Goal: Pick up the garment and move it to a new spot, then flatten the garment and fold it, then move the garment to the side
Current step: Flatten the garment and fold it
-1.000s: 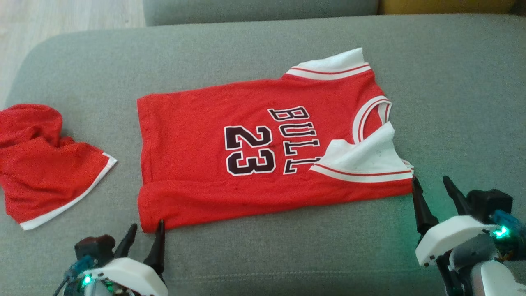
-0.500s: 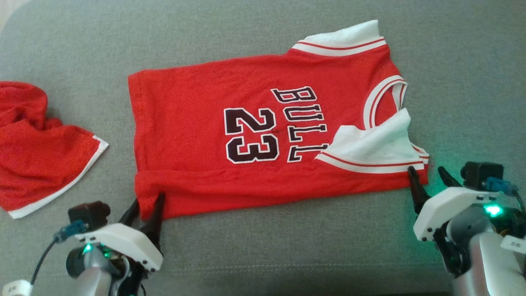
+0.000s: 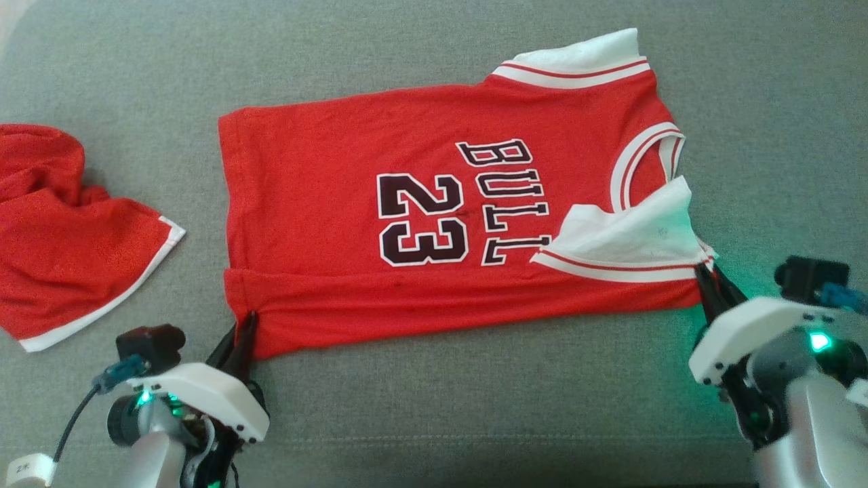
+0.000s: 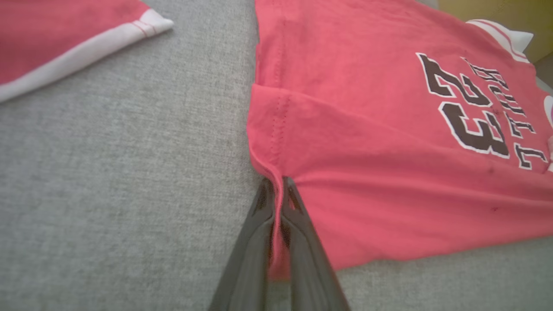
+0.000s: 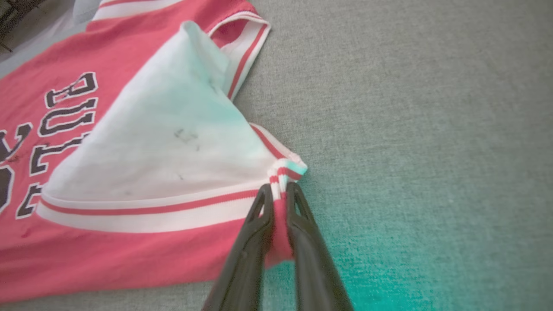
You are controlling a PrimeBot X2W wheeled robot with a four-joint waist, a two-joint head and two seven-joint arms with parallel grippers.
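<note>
Nearby, crumpled red cloth (image 3: 68,230) lies left of the jersey (image 3: 325,203).

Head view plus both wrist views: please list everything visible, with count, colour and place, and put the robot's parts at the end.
jersey: one, red with white trim and black "BULL 23" print, spread out mid-cushion, near sleeve flipped white side up.
second garment: one, red with a white band, crumpled at the far left, apart from the jersey.
cushion: one, grey fabric, under both garments.
left tool: one, dark fingers on a white body, lower left, shut on the jersey's near hem corner.
right tool: one, same colours, lower right, shut on the jersey's near shoulder corner.
</note>
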